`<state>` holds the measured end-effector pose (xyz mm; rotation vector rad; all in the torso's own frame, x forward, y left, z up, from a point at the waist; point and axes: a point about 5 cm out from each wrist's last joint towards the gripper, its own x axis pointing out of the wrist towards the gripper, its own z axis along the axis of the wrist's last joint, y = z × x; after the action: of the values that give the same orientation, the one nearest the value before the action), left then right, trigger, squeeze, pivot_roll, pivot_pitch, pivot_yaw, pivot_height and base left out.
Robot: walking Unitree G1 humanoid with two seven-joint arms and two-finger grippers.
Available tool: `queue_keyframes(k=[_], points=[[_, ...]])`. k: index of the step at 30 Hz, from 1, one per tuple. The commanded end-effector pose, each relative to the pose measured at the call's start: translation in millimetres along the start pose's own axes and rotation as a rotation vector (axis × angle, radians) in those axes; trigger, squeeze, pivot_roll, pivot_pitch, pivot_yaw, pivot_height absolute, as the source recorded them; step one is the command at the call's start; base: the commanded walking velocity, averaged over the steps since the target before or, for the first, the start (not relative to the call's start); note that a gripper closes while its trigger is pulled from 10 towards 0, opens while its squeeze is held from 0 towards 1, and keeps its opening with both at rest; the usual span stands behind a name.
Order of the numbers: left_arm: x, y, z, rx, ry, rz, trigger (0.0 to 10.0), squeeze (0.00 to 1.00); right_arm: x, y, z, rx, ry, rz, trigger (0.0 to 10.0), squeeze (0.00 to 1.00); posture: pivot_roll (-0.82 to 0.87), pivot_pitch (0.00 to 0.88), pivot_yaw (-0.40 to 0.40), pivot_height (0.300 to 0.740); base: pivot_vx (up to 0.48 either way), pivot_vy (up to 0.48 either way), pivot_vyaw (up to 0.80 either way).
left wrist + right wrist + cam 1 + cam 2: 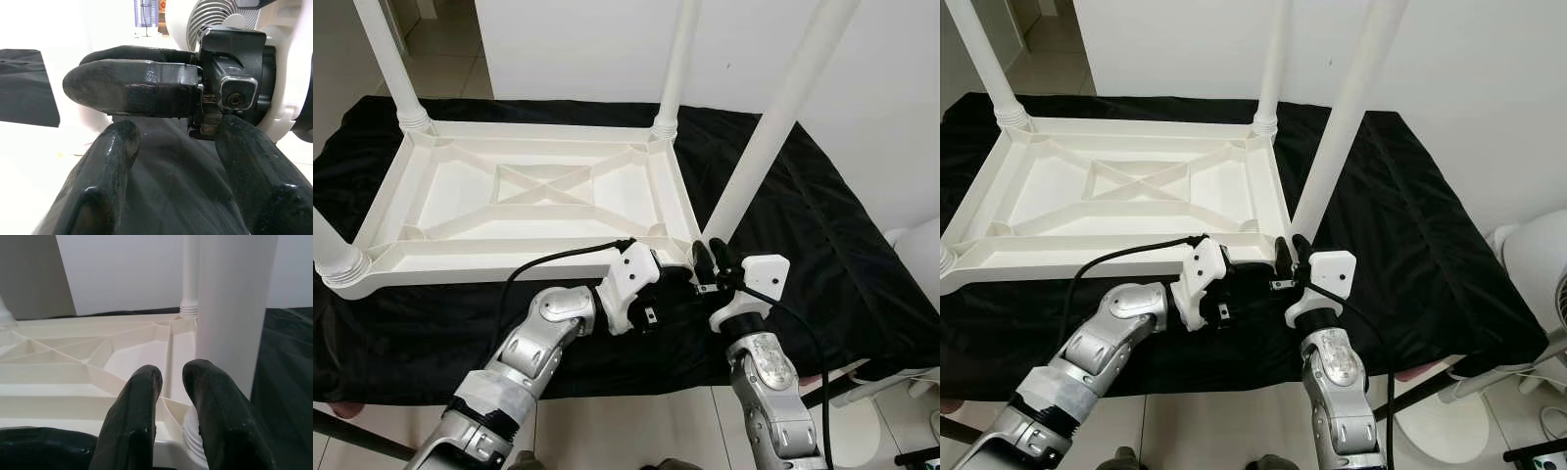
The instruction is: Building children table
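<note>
An upside-down white plastic table top (509,257) lies on a black cloth. At its near right corner a white leg (773,122) rises from the socket. My right gripper (710,257) sits right at this leg's base, its fingers (142,401) close together and holding nothing, with the leg (234,308) just beside them. From the left my left gripper (680,276) points at that same corner. Its fingers (107,166) are spread open over the cloth with the right gripper's fingers (127,83) just past their tips.
Three other legs stand in their corners: far left (386,59), far right (677,59), near left (328,250). The black cloth (822,225) covers the support to its edges. A white fan (1538,255) stands on the floor at the right. A white wall is behind.
</note>
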<state>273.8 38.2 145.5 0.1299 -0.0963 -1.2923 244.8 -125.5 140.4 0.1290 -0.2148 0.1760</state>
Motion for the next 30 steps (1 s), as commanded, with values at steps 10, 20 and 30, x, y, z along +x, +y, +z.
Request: queue_keyframes(k=[10, 20, 30], points=[[-43.6, 7.4, -6.5, -0.04, 0.112, -0.058, 10.0, 0.0, -5.5, -2.0, -0.7, 0.106, 0.001, 0.025, 10.0, 0.0, 0.04, 0.0, -0.067, 0.74, 0.0, 0.0, 0.0], [-50.7, 17.4, -1.8, -0.008, 0.117, -0.004, 10.0, 0.0, -3.1, -3.6, -0.1, 0.14, 0.003, 0.059, 10.0, 0.0, 0.04, 0.0, -0.067, 0.74, 0.0, 0.0, 0.0], [-43.4, 37.0, 9.5, -0.035, 0.033, 0.223, 10.0, 0.0, 14.0, -19.9, -4.2, 0.047, 0.045, 0.141, 10.0, 0.0, 0.04, 0.0, -0.058, 0.74, 0.0, 0.0, 0.0]])
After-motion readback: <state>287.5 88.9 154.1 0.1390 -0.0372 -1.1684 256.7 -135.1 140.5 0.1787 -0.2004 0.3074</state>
